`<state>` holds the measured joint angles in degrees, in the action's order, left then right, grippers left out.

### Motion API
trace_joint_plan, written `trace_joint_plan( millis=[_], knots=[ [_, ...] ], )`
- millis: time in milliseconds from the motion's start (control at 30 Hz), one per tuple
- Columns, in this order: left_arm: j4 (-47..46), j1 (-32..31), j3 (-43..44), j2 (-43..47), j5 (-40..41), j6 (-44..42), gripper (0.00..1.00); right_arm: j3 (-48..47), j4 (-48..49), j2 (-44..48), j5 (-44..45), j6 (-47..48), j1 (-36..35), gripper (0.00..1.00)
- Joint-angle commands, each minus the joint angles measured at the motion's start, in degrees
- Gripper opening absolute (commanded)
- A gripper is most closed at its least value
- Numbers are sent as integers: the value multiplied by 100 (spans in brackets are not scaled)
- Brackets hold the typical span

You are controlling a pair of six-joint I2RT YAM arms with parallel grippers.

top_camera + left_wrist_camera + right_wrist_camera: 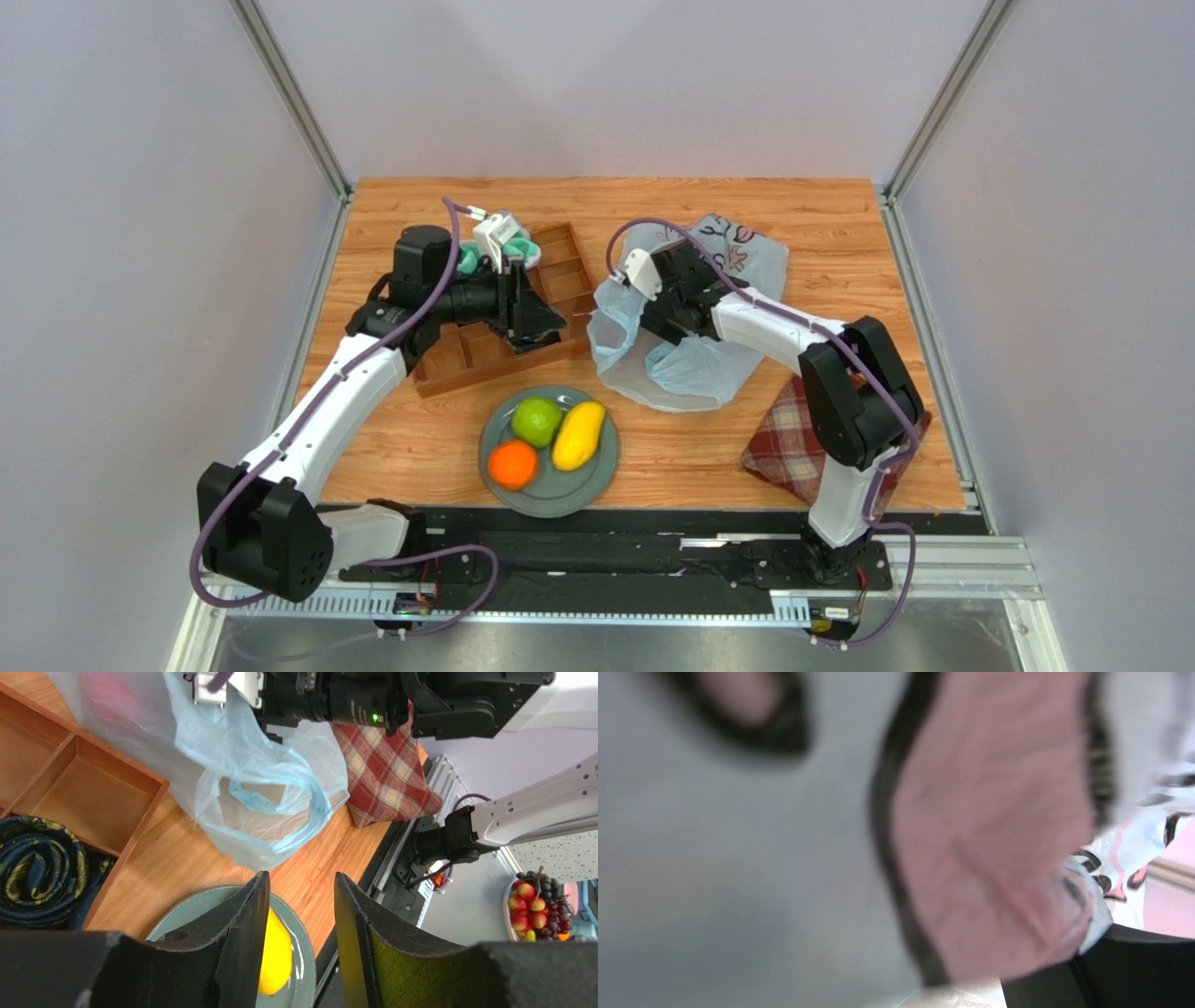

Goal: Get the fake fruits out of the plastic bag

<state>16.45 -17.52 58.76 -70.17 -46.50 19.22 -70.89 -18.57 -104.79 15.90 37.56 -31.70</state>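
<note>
On the grey plate (606,469) lie a green apple (536,420), an orange (512,465) and a yellow mango (578,436). The pale-blue plastic bag (694,367) lies crumpled right of the wooden tray. My right gripper (648,311) is pushed into the bag's mouth. In its wrist view blurred plastic with pink and dark print (990,826) fills the frame, and one finger (1144,973) sits far in the corner. My left gripper (298,878) hovers open and empty, with the mango (277,952) and plate rim (203,903) below it. A pinkish patch shows through the bag (246,777).
A wooden compartment tray (484,350) lies under the left wrist, with rolled teal socks (516,249) at its far end and dark rolled socks (35,868) in it. A red plaid cloth (788,445) lies by the right arm's base.
</note>
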Motion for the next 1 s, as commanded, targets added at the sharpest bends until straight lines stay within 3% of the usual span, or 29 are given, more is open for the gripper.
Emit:
trace_joint_plan(
  millis=[0, 367, 467, 600, 767, 833, 867, 967],
  knots=[
    [-282, 29, -23, 39, -158, 29, 47, -416, -172, 82, 116, 111, 366, 100],
    [-238, 29, 74, -199, -166, 20, 47, -1532, -963, -752, -8, 269, 990, 100],
    [-212, 29, 109, -260, -166, 20, 47, -1831, -1253, -1122, -393, 199, 1104, 100],
    [-28, 38, 241, -304, -131, -103, 47, -1762, -1491, -1245, -500, 164, 1122, 99],
    [-97, 56, 215, -287, -105, -112, 47, -1112, -1554, -702, -361, 41, 1122, 98],
    [-159, 56, 180, -304, -131, -68, 47, -936, -1527, -587, -342, 119, 1131, 90],
    [-203, 56, 179, -330, -131, -42, 47, -839, -1518, -482, -359, 146, 1131, 78],
    [-221, 56, 232, -383, -158, 2, 47, -1083, -1728, -376, -718, 146, 1149, 56]
  ],
)
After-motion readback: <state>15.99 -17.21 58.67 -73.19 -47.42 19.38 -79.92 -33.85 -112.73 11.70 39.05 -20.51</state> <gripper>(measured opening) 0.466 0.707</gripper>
